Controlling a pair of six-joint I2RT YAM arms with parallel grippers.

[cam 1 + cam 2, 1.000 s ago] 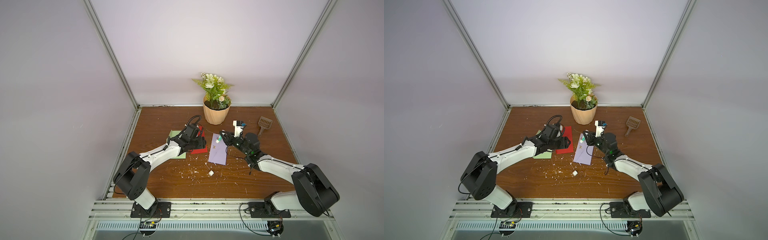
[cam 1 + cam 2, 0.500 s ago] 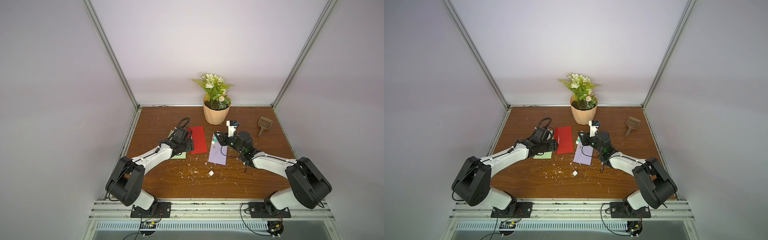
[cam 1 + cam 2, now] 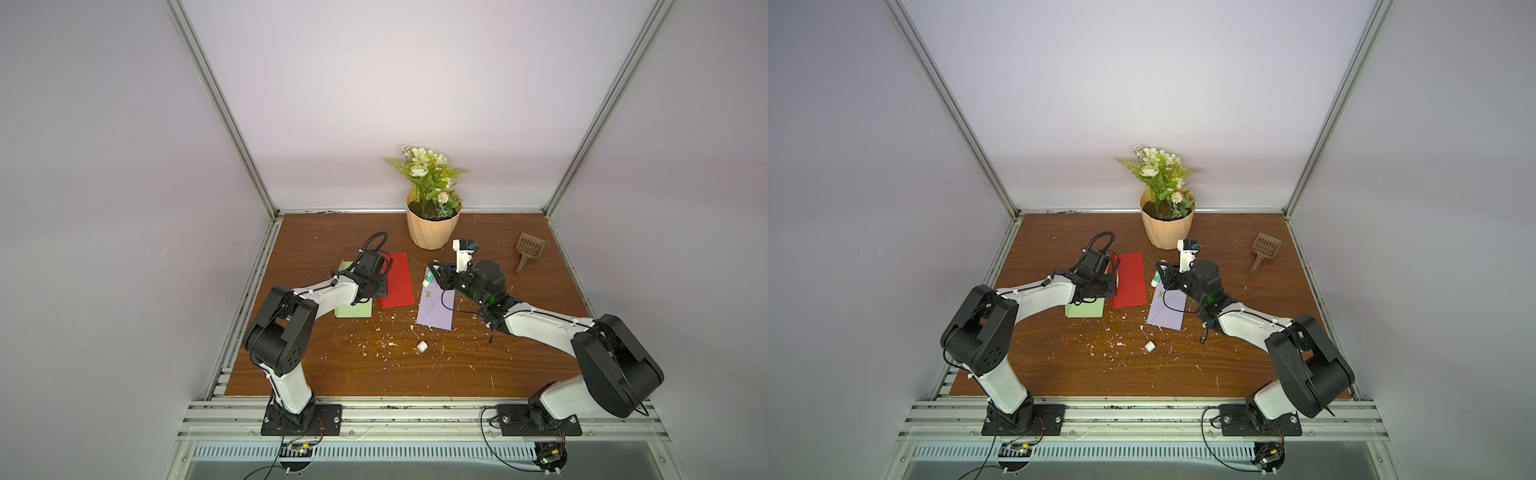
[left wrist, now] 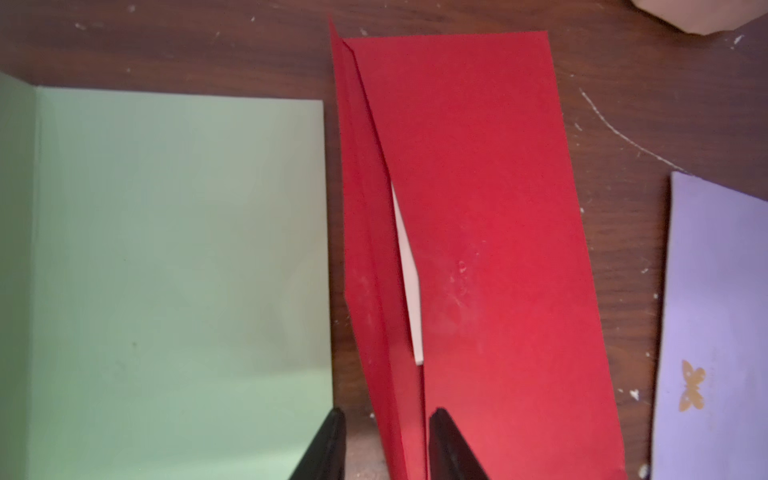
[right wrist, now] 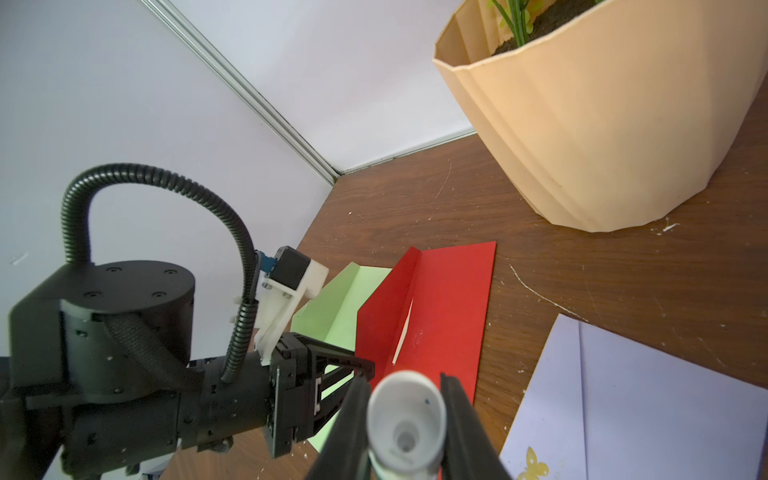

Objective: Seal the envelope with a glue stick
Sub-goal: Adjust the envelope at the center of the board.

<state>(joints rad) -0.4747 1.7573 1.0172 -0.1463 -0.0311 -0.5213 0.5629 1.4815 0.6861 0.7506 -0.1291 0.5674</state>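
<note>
Pictured at the back of the wooden tabletop (image 3: 332, 232): a peach-coloured pot (image 3: 432, 228) of white-flowered greenery — a brown slotted scoop (image 3: 528, 251) is laid well to its right, near the wall. White scraps (image 3: 386, 343) are scattered across the front boards.

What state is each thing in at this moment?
Glue stick, held, tilted.
Right gripper, shut on the glue stick.
Red envelope, flap raised, white insert showing.
Left gripper, open, jaws astride the red envelope's flap.
Green envelope, flap open.
Purple envelope, flap down, flat.
White piece, lying loose.
Plant pot, upright.
</note>
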